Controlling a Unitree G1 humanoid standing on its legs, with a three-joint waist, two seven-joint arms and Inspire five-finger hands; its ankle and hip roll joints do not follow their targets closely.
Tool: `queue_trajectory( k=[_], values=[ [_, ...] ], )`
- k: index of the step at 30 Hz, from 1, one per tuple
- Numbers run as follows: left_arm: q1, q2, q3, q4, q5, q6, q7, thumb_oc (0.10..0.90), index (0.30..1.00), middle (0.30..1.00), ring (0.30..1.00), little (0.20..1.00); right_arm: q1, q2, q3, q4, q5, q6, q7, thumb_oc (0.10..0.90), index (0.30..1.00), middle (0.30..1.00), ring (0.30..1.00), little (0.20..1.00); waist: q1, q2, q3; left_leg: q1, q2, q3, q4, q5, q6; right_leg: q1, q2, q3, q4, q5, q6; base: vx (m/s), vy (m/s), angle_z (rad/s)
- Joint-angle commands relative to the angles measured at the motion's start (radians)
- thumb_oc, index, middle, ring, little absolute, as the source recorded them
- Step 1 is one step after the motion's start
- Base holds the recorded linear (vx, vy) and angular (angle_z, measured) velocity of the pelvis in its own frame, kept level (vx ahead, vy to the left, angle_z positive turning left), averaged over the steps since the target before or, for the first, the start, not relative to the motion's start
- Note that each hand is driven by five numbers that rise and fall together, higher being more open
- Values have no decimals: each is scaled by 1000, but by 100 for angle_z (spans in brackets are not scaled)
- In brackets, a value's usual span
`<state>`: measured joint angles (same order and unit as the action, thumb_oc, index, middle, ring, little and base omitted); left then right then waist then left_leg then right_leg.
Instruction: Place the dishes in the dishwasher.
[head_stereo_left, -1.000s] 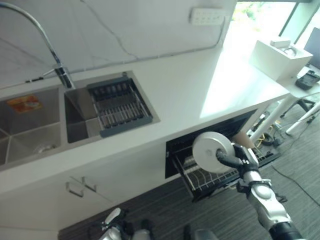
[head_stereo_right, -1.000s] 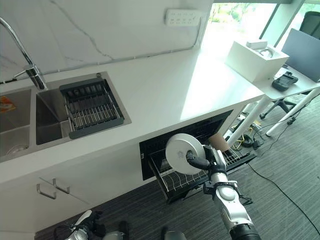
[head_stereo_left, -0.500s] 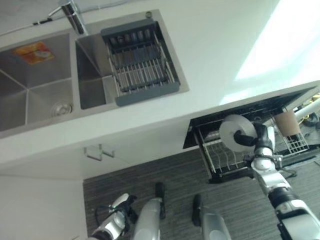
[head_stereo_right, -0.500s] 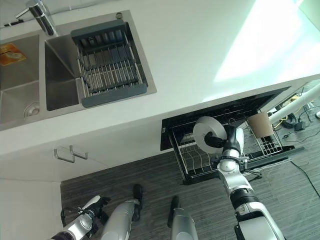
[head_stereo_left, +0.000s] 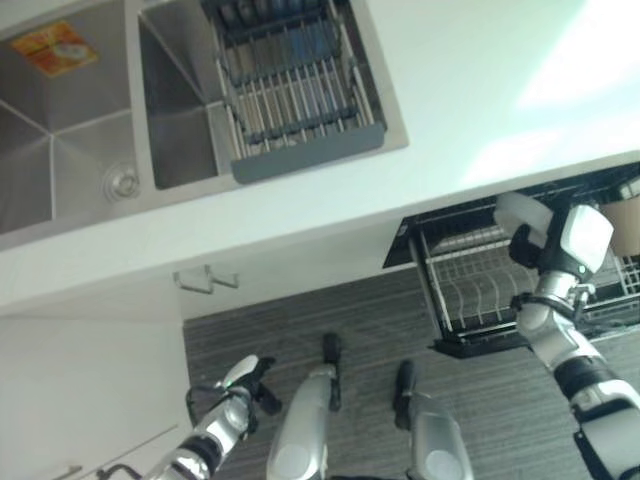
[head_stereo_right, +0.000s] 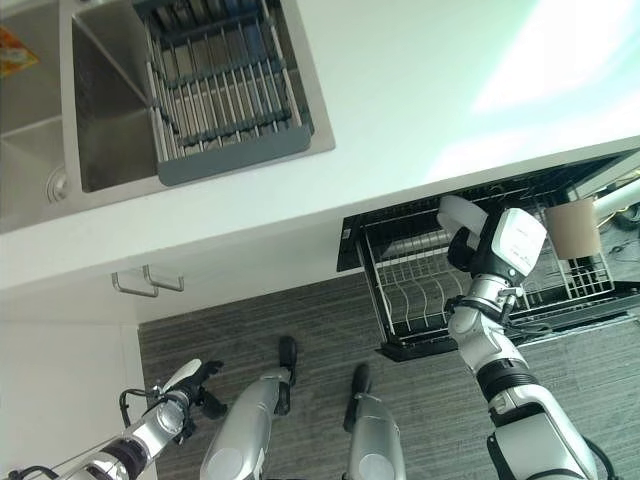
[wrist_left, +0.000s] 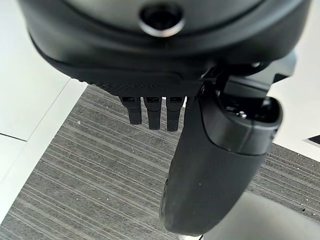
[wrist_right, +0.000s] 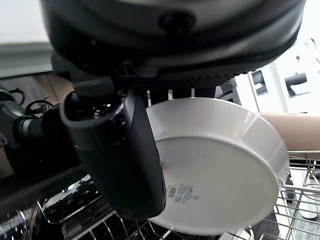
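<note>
Loading step: right robot hand (head_stereo_right: 478, 248) grasping white plate (wrist_right: 215, 165) over dishwasher rack (head_stereo_right: 420, 290); next, lower it between tines. Left robot hand (head_stereo_right: 175, 395) released, idle

We look down on a white bench (head_stereo_right: 400, 90) with a steel double sink (head_stereo_left: 70, 130) sunk into its top. A grey dish rack (head_stereo_right: 225, 90) sits across one basin. Under the bench edge, a wire dishwasher rack (head_stereo_right: 420, 290) is pulled out above the dark striped floor (head_stereo_right: 300, 320); a brown cup (head_stereo_right: 572, 228) stands in it.
</note>
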<state>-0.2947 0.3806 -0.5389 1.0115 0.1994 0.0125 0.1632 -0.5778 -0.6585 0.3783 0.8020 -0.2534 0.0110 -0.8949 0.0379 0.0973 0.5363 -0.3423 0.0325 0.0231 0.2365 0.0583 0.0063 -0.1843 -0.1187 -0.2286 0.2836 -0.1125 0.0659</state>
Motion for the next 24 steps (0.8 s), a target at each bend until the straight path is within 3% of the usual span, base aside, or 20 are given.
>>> queue_trajectory(
  k=[1,14,22,23,24],
  values=[
    [26,12,-9,-11,-34,-28,41,800,900,900,900,900,-123,-117,-28,-43,-28,-19,-129,400,300,300,300,300,0,11,-43,55,-19,-32,63,-138,-16,5,39,20,33,11,23,-64,26,0],
    [-8,9,-22,-79,-108,-63,85,800,900,900,900,900,-251,-52,63,92,15,28,-127,400,300,300,300,300,43,72,-16,-90,-58,-29,63,-84,-3,-207,18,31,221,-50,8,-62,37,-3],
    [-5,14,-10,-122,-156,-51,89,800,900,900,900,900,-275,-29,105,116,13,18,1,400,300,300,300,300,61,88,-16,-155,-65,-26,63,-58,-7,-289,18,29,279,-70,-4,-40,-1,0],
    [-3,17,0,-130,-159,-45,87,800,900,900,900,900,-272,-18,132,109,15,13,121,530,495,495,495,495,65,84,-16,-168,-62,-25,63,-54,-10,-302,21,26,284,-71,-4,-45,-60,-1],
    [-3,19,8,-132,-155,-42,83,800,900,900,900,900,-270,-5,153,112,20,15,170,800,900,900,900,900,68,81,-16,-172,-58,-23,63,-52,-11,-303,23,25,281,-69,-4,-55,-82,3]
  ],
)
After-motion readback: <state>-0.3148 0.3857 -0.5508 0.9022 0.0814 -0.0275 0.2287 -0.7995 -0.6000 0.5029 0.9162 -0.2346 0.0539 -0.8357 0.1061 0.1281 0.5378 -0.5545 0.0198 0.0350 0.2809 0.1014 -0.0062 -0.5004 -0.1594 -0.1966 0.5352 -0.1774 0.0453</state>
